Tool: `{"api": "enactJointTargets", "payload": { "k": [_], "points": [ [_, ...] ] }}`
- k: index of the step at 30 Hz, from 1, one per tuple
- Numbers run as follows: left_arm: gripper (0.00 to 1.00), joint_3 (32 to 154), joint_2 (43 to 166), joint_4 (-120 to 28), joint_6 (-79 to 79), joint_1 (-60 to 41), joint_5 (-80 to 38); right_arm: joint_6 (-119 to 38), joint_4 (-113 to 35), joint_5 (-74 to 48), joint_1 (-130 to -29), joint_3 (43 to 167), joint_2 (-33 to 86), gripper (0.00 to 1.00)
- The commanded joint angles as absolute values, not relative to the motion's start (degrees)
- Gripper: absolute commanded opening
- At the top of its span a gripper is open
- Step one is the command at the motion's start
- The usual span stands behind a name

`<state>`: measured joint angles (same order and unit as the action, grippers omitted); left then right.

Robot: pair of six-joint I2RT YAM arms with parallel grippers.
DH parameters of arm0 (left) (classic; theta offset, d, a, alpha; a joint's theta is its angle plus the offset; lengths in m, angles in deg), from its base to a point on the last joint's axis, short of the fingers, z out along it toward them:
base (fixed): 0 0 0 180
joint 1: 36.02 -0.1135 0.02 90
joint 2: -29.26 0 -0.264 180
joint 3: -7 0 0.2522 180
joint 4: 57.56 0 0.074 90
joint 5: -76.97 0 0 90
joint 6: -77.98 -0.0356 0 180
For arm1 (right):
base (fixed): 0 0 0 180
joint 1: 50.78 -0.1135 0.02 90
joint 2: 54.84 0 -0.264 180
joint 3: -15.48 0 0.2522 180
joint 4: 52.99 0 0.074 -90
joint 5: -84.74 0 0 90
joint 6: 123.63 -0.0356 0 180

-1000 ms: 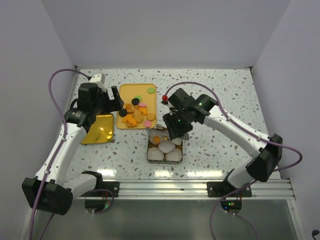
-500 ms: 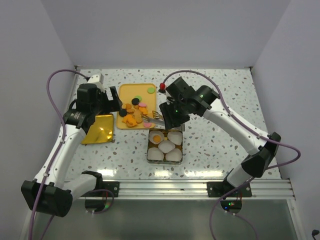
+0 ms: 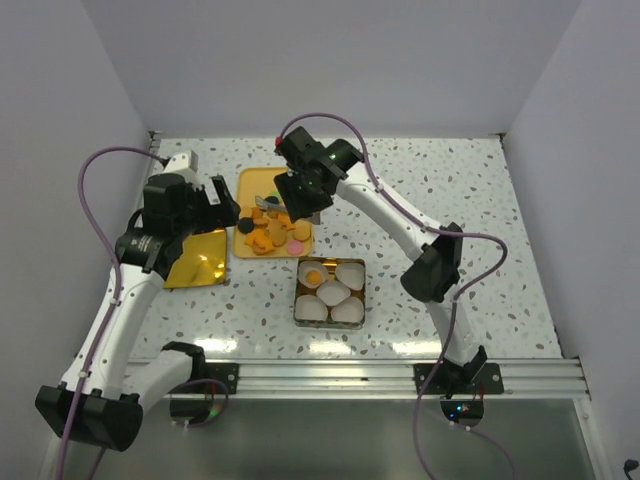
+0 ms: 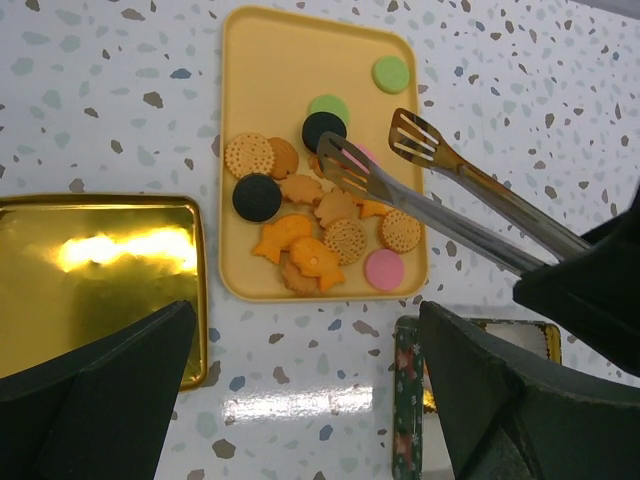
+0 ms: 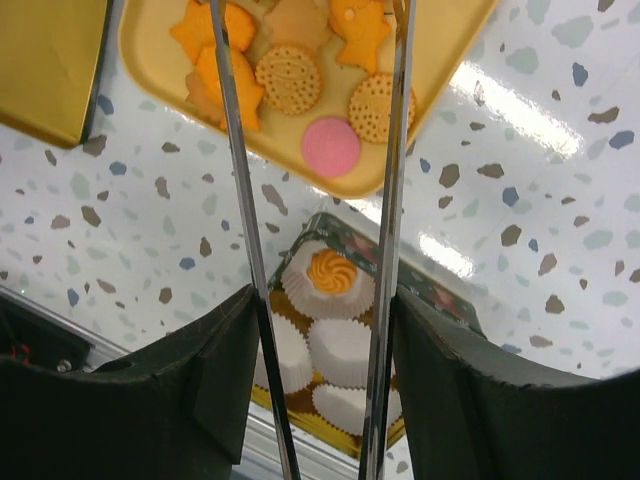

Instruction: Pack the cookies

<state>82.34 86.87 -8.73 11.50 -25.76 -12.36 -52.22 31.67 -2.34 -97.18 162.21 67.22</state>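
Note:
The cookies (image 3: 268,235) lie heaped on a yellow tray (image 3: 258,182); in the left wrist view (image 4: 320,240) they are mostly orange-brown, with black, pink and green ones. My right gripper (image 3: 303,190) holds metal tongs (image 4: 440,205), whose open, empty tips hover over the pile. In the right wrist view the tong arms (image 5: 245,200) run between my fingers (image 5: 320,330). A square tin (image 3: 300,300) holds white paper cups; one cup holds an orange swirl cookie (image 5: 332,272). My left gripper (image 3: 218,205) is open and empty beside the tray's left edge (image 4: 310,400).
A gold tin lid (image 3: 197,257) lies left of the tray, also in the left wrist view (image 4: 90,260). The tin's patterned side (image 4: 405,400) shows near my left fingers. White walls close the speckled table at the back and sides.
My right gripper has swung with the tongs from over the tin up and left to over the tray. My left arm has shifted slightly left.

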Motion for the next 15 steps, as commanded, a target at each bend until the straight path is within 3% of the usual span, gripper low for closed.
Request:
{"api": "enactJointTargets", "payload": {
  "k": [1,15],
  "points": [
    [1.0,83.07,85.08,-7.77,12.67,-26.0,-12.76,-52.79,33.46,-0.34,-96.49,171.08,71.28,0.57],
    [1.0,83.69,83.4,-4.51,10.83,-26.0,-11.44,-53.67,28.54,0.45,-96.05,174.35,78.84,0.59]
  ]
}}
